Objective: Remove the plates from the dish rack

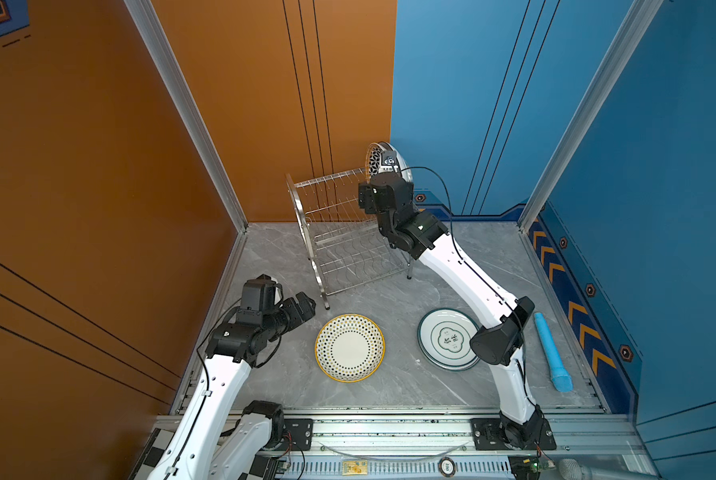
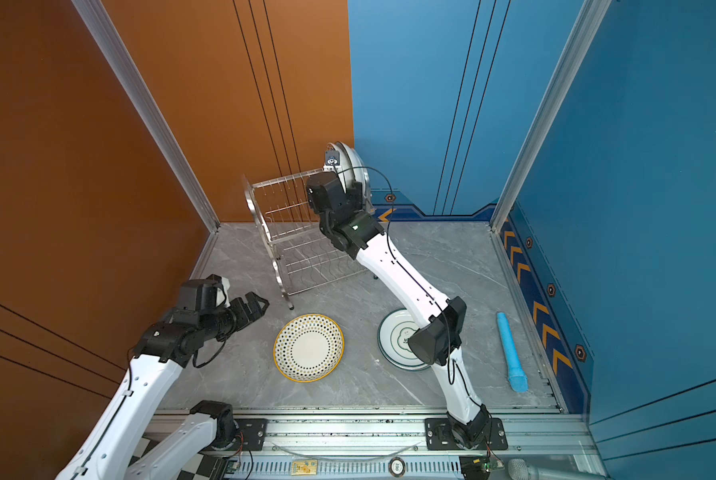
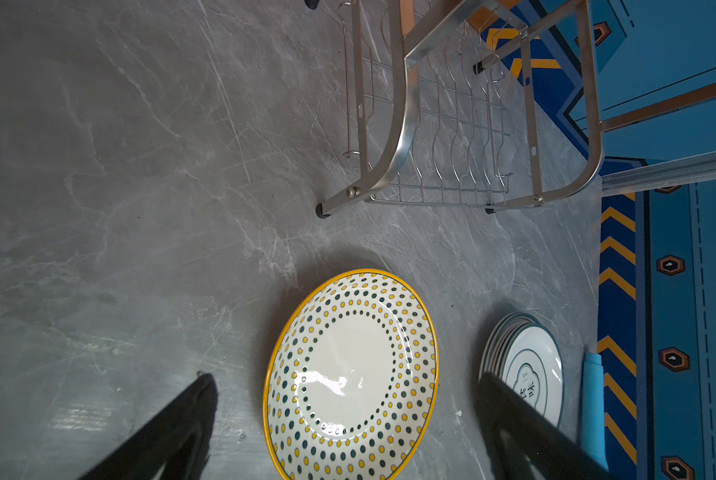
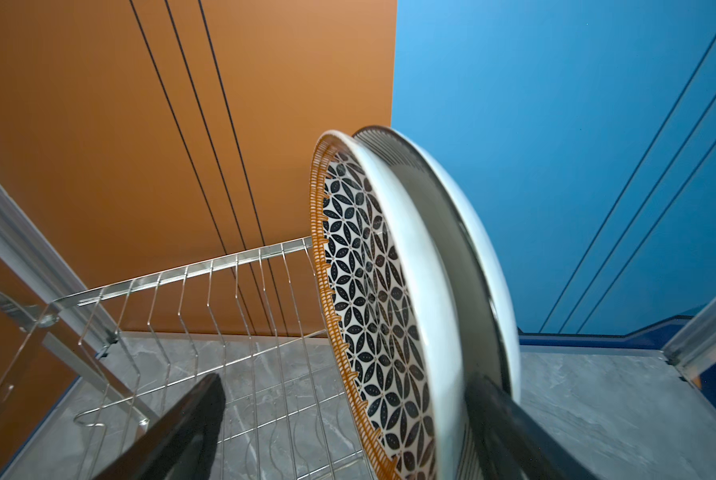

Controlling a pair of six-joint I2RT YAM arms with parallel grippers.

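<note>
The rack (image 3: 404, 116) is set at the back of the worktop (image 1: 389, 390). Two plates (image 4: 364, 270) are stood upright at the right end of its upper tier. Before it a single plate (image 1: 350, 348) is laid flat, a stack (image 1: 439, 336) to the right, a tube (image 1: 551, 353) farther right.

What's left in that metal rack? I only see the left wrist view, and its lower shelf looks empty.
Observer: Two plates stand on edge at the far end of the dish rack, on its upper tier: a flower-patterned plate and, behind it, a striped plate.
Operator: Is anything going for them?
Observer: Yes. The right hand is up at them, open, and closed on neither.
</note>
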